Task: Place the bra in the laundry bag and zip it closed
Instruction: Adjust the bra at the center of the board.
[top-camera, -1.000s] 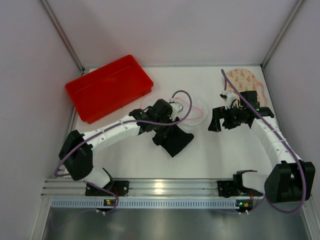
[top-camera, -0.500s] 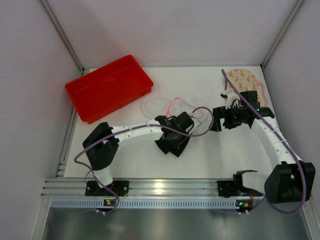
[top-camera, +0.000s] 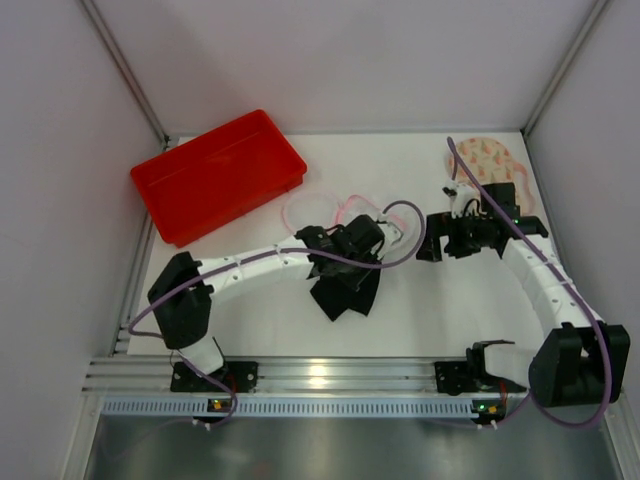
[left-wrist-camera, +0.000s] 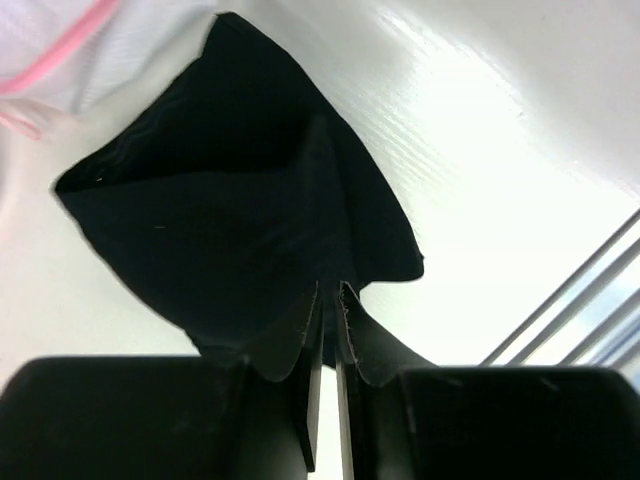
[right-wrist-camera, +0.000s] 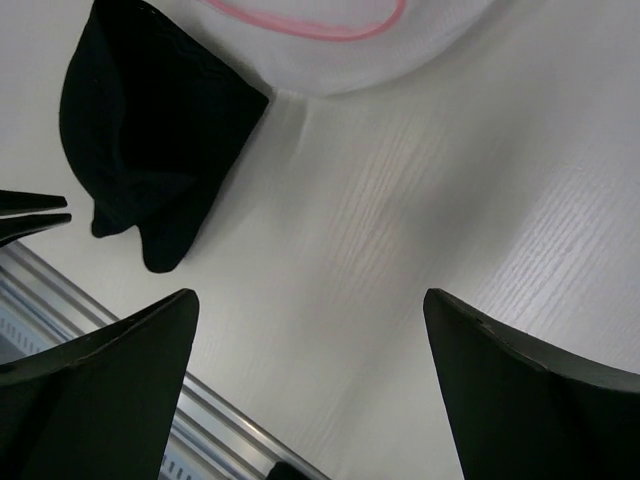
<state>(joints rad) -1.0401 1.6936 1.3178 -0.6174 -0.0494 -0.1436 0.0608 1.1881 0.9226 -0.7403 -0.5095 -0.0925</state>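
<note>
Bra (left-wrist-camera: 230, 200) fabric is below the empty, nearly closed jaws of my left gripper (left-wrist-camera: 330, 292), draped on the table (top-camera: 440, 310) against the laundry bag (top-camera: 316, 213). My right gripper (right-wrist-camera: 310, 300) hangs wide open, holding nothing.

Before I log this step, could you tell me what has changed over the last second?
The left gripper swung right over the laundry bag, leaving its flat round shape as it was, the black bra turning beneath it. The open right gripper and red tray stayed put.
</note>
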